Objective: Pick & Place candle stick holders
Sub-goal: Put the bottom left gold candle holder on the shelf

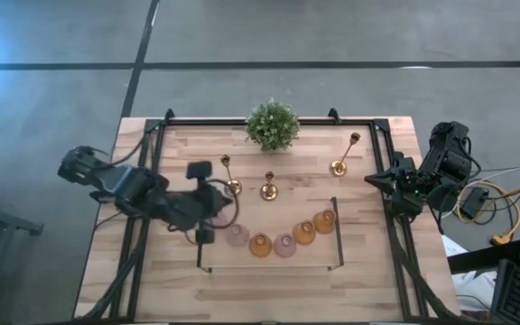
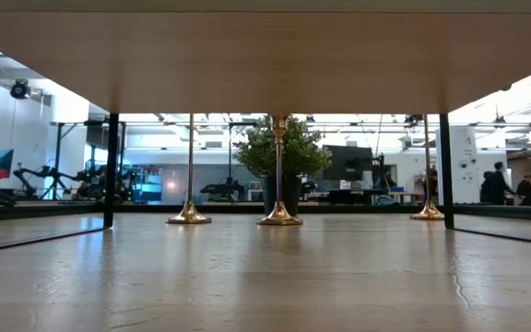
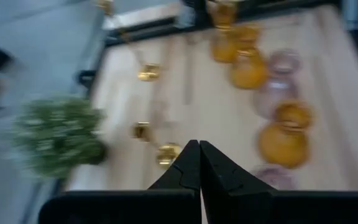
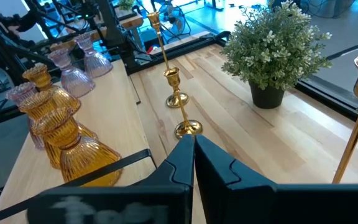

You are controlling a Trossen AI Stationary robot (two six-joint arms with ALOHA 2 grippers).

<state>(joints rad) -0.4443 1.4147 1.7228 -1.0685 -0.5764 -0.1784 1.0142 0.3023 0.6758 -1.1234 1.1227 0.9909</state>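
Note:
Three slim brass candlesticks stand upright on their round bases on the table (image 1: 179, 271): one at left (image 1: 231, 184), one in the middle (image 1: 268, 189), one at right (image 1: 340, 164). The low view shows the same bases (image 2: 189, 218) (image 2: 279, 218) (image 2: 428, 212). Pink (image 1: 236, 236) and amber (image 1: 260, 245) glass cups stand in an arc toward the near side. My left gripper (image 1: 217, 215) (image 3: 199, 163) is shut and hovers beside the left candlestick and the leftmost pink cup. At the table's right edge my right gripper (image 1: 373, 180) (image 4: 193, 152) is shut and holds nothing.
A bushy green potted plant (image 1: 272, 125) stands at the far middle edge. A thin dark frame (image 1: 269, 267) borders the cups' area. Black rails (image 1: 143, 181) run along the table's left and right sides. Cables (image 1: 486, 203) lie off the table at the right.

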